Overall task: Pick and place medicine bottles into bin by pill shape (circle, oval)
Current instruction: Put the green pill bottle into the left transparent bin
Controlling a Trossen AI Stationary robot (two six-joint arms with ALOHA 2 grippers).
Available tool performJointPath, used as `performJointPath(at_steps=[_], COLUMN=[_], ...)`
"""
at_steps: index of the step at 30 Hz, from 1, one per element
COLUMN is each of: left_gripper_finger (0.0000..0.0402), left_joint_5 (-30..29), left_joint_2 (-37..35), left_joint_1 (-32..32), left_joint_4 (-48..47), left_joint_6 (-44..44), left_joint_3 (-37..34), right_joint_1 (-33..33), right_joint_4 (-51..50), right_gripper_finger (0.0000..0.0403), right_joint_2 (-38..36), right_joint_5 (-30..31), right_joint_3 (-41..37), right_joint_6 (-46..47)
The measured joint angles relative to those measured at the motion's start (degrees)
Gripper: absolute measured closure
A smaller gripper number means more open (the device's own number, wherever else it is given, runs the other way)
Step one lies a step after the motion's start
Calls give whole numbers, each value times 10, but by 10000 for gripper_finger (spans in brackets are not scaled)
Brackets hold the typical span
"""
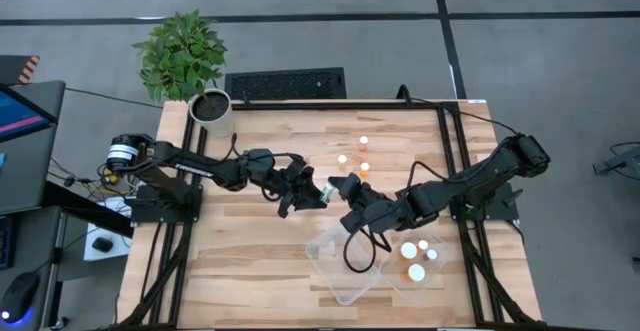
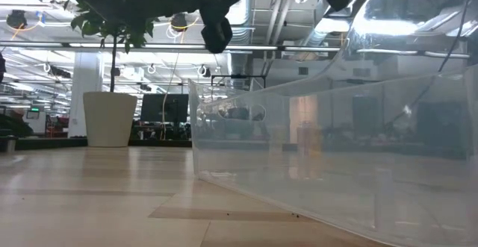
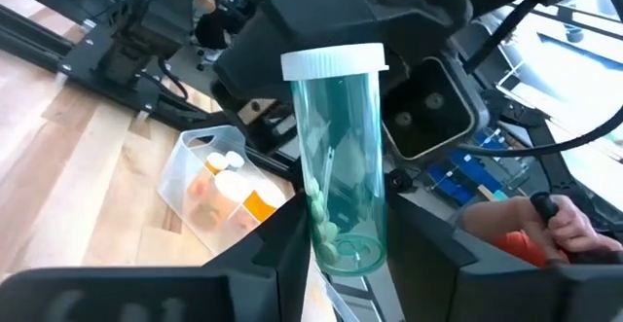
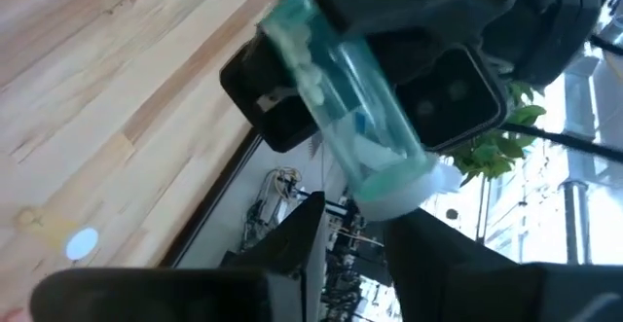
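Wooden surface (image 1: pixel 250 261) of pale planks carries two clear plastic bins (image 1: pixel 345 266). Above its middle both pincers meet. The left pincer (image 3: pixel 346 249) is closed on a teal see-through bottle (image 3: pixel 339 157) with white ribbed cap; the right pincer (image 4: pixel 355 220) grips its cap end. I judge a handover for inspecting pills; next, one pincer must release.

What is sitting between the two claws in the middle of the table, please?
A teal medicine bottle with a white cap, gripped by both the left claw and right claw; clearest in the left wrist view.
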Motion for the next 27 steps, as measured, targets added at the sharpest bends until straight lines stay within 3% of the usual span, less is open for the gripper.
performJointPath(at_steps=[6, 9, 13, 18, 21, 24, 27], left_gripper_finger=[291, 299, 300, 295, 295, 297, 298], left_joint_5=[0, 4, 13, 13, 3, -13, -14], left_joint_2=[0, 0, 0, 0, 0, 0, 0], left_joint_1=[0, 0, 0, 0, 0, 0, 0], left_joint_4=[-1, -2, -8, -41, -70, -91, -104], left_joint_6=[10, 20, 48, 89, 127, 159, 188], left_joint_3=[0, 0, 0, 0, 0, 0, 0], right_joint_1=[0, 0, -2, -3, -4, -23, -48], right_joint_4=[1, 1, -44, -163, -206, -207, -194], right_gripper_finger=[287, 279, 238, 164, 136, 123, 118], right_joint_2=[0, 0, -19, -78, -125, -167, -184], right_joint_5=[0, 17, 62, 52, -19, -168, -306], right_joint_3=[0, 0, -1, -1, -1, 0, 0], right_joint_6=[20, 89, 201, 378, 501, 593, 608])
